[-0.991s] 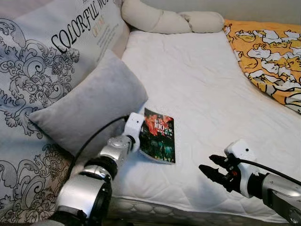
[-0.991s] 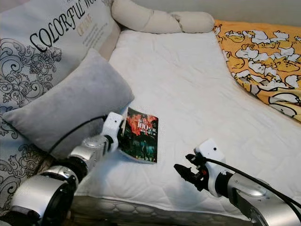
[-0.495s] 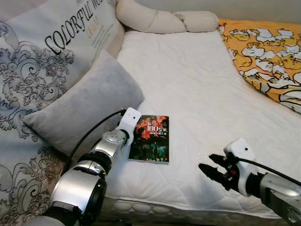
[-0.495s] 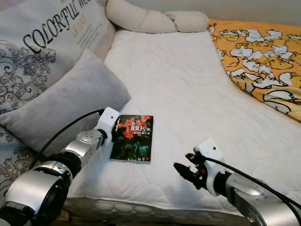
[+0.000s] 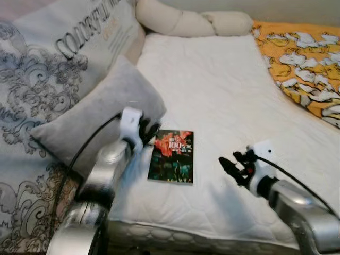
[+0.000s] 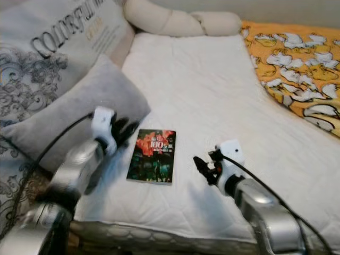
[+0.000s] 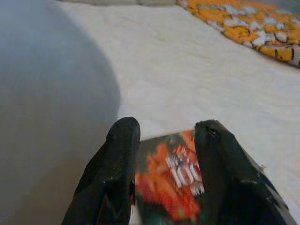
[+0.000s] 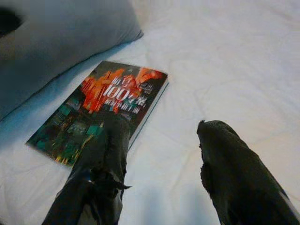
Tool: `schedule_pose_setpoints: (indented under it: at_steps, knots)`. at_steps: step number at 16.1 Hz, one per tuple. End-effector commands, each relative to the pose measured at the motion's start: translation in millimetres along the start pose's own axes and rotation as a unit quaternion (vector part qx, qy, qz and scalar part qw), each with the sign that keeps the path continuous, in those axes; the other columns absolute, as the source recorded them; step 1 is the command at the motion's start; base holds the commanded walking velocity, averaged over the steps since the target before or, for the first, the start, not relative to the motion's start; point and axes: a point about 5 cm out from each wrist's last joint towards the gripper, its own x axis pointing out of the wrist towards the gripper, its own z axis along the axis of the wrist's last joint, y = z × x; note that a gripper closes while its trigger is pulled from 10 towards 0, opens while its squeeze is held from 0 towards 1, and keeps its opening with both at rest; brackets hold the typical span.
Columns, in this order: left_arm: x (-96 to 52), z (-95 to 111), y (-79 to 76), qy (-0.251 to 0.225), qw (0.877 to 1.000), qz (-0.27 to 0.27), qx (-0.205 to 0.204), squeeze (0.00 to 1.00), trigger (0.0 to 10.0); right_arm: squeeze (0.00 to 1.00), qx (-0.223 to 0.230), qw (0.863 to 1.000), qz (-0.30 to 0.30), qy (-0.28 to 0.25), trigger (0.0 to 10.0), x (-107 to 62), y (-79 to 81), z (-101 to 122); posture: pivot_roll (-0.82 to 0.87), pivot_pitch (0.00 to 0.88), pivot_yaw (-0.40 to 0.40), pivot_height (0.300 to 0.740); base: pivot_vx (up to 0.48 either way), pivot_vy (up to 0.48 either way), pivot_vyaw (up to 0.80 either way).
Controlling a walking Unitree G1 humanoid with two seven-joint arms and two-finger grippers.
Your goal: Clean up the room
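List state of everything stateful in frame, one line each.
book: closed, flat on the mattress, cover up, not held
left hand: open, at the book's top left corner, beside the grey pillow
right hand: open, above the mattress right of the book
grey pillow: leaning on the large printed cushion
orange blanket: rumpled

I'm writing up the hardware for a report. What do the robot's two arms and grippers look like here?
Both arms are shiny silver metal with rounded, segmented links. A thin black cable loops along each to a white block at the wrist. The left gripper and right gripper each have two long black fingers, matte with rounded tips. No markings can be made out.
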Motion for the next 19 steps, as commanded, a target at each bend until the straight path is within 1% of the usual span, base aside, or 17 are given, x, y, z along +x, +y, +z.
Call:
schedule_pose_setpoints:
  at_steps: [1,2,3,4,6,7,8,10,12,14,19]
  knots:
    - [-4.3,15,-3.0,-0.021,1.000,0.004,0.007,0.00,10.0,0.00,0.000,1.000,-0.026,-0.016,10.0,-0.2,-5.5,3,-0.03,0.000,0.009,0.740,0.000,-0.480,0.00]
    - [-16.9,15,-3.4,-0.027,0.999,0.020,0.005,0.00,10.0,0.00,0.007,0.999,-0.034,-0.027,10.0,0.5,-3.9,2,-0.02,0.000,0.010,0.740,0.000,-0.480,0.00]
    - [-23.4,15,-3.0,-0.030,0.999,0.035,0.003,0.00,10.0,0.00,0.007,0.999,-0.034,-0.028,10.0,0.5,-2.7,0,-0.02,0.000,0.013,0.740,0.000,-0.480,0.00]
    - [-36.9,15,-2.2,-0.033,0.998,0.059,0.001,0.00,10.0,0.00,0.001,0.999,-0.037,-0.029,10.0,0.9,-0.5,-2,-0.02,0.000,0.016,0.740,0.000,-0.480,0.00]
    - [-48.7,15,0.5,-0.038,0.996,0.080,-0.007,0.00,10.0,0.00,-0.001,0.999,-0.039,-0.032,10.0,2.4,1.4,-2,-0.01,0.000,0.011,0.740,0.000,-0.480,0.00]
    - [-57.5,16,3.1,-0.040,0.994,0.099,-0.008,0.00,10.0,0.00,0.001,0.998,-0.042,-0.037,10.0,4.4,1.9,-1,0.00,0.000,0.009,0.740,0.000,-0.480,0.00]
    - [-63.0,19,6.4,-0.039,0.992,0.122,-0.004,0.00,10.0,0.00,0.001,0.998,-0.045,-0.039,10.0,5.8,1.6,-2,0.00,0.000,0.004,0.740,0.000,-0.480,0.00]
    - [-66.5,22,8.4,-0.034,0.989,0.143,-0.007,0.00,10.0,0.00,0.001,0.998,-0.049,-0.041,10.0,7.1,-0.2,-3,0.01,0.000,0.001,0.740,0.000,-0.480,0.00]
    - [-66.5,23,9.3,-0.030,0.988,0.152,0.002,0.00,10.0,0.00,0.000,0.998,-0.054,-0.042,10.0,8.5,-2.4,-2,0.01,0.000,0.005,0.740,0.000,-0.480,0.00]
    - [-63.3,26,7.1,-0.022,0.989,0.146,0.023,0.00,10.0,0.00,0.000,0.997,-0.062,-0.044,10.0,9.2,-4.9,-1,0.00,0.000,0.009,0.740,0.000,-0.480,0.00]
    - [-60.3,26,1.4,-0.013,0.990,0.139,0.029,0.00,10.0,0.00,-0.003,0.997,-0.066,-0.040,10.0,8.8,-6.7,-5,-0.01,0.000,0.020,0.740,0.000,-0.480,0.00]
